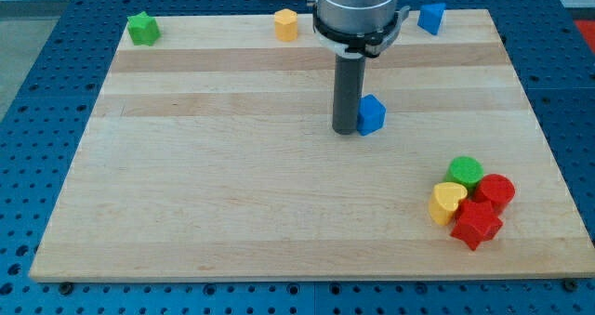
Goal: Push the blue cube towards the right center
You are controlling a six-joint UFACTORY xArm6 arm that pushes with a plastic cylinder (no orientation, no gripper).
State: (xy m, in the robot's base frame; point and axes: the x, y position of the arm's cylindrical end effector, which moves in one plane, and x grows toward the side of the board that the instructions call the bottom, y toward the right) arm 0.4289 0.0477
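At the view's top left corner of the wooden desk, a green star-shaped block is seen close to the edge. Further right along the top edge, a yellow hexagonal block is placed, just left of the arm's grey wrist housing.

The dark rod is seen standing upright from that housing, and my tip is set down on the desk a little above the middle. No fingers are carried by this arm, so nothing is grasped; only the bare rod end is presented to the blocks.

The blue cube is found touching the rod on its right side, just beside my tip, slightly above the board's centre and right of the midline. It is turned so that one vertical edge is pointed towards the view's bottom, slightly left, with two side faces shown. No long axis can be made out, since its sides look equal.

A second blue block, angular in shape, is placed at the top edge right of the housing.

Near the bottom right corner, a tight cluster is formed: a yellow heart-shaped block, a green rounded block, a red star-like block and a red rounded block, all touching their neighbours.
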